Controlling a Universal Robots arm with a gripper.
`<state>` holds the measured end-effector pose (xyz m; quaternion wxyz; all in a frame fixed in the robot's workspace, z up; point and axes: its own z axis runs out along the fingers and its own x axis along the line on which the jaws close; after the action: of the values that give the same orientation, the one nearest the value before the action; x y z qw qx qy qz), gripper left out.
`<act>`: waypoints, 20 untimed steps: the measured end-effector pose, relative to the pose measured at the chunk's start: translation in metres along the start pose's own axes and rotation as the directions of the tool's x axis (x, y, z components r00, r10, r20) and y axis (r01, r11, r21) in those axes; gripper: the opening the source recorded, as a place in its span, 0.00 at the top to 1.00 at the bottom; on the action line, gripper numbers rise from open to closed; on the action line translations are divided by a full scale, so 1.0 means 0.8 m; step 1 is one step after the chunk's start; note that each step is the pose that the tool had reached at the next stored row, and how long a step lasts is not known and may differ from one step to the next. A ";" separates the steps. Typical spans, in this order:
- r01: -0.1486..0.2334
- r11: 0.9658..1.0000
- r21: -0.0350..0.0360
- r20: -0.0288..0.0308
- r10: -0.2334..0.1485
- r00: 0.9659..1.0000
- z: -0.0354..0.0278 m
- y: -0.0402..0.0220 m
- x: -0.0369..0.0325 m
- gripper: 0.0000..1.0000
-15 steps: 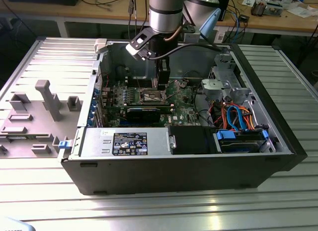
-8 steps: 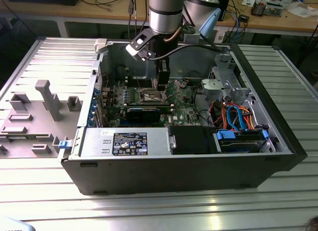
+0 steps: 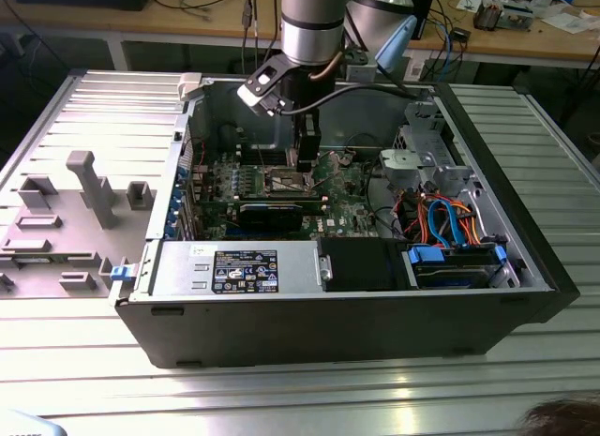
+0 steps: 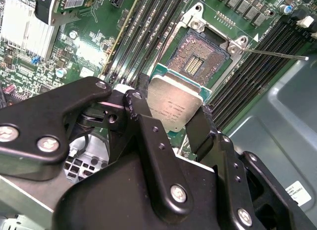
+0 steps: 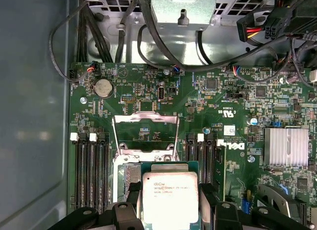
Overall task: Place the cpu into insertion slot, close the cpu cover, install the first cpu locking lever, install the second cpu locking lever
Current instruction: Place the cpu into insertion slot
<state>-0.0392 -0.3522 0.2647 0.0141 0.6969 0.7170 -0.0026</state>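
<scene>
Claw (image 4: 173,104): closed on the cpu, gripping it by two opposite edges; in the exterior view, low inside the open computer case, just above the green board.
Cpu (image 5: 170,196): clamped between the claw's black fingers (image 4: 198,131), silvery metal top turned toward both wrist cameras, thin green rim showing around the lid.
Cpu relative to claw: midway between the two fingers, touching both.
Cpu relative to slot: over the near part of the insertion slot, covering that edge; contact with the slot impossible to judge.
Insertion slot (image 4: 194,62): uncovered, dark pin field bare inside a grey metal rim, partly hidden under the cpu.
Cpu cover (image 5: 145,133): swung up and open, standing at the slot's side nearest the claw, apart from the cpu.
Locking lever (image 4: 272,54): thin metal rod, unlatched, reaching out sideways from a corner of the slot.
Green board (image 5: 223,96): all around the slot.
Memory slots (image 5: 91,163): long and black, flanking the slot on both sides.
Computer case (image 3: 328,323): on its side, open at the top, resting on the ribbed metal surface (image 3: 281,398).
</scene>
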 end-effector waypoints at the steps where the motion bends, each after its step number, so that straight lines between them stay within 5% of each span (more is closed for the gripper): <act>1: 0.000 1.000 0.000 0.000 0.000 1.000 0.0002 0.0000 0.0000 0.45; 20: 0.000 1.000 0.000 0.000 0.000 1.000 0.0059 -0.0004 0.0002 0.45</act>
<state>-0.0394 -0.3522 0.2600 0.0141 0.6969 0.7170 -0.0026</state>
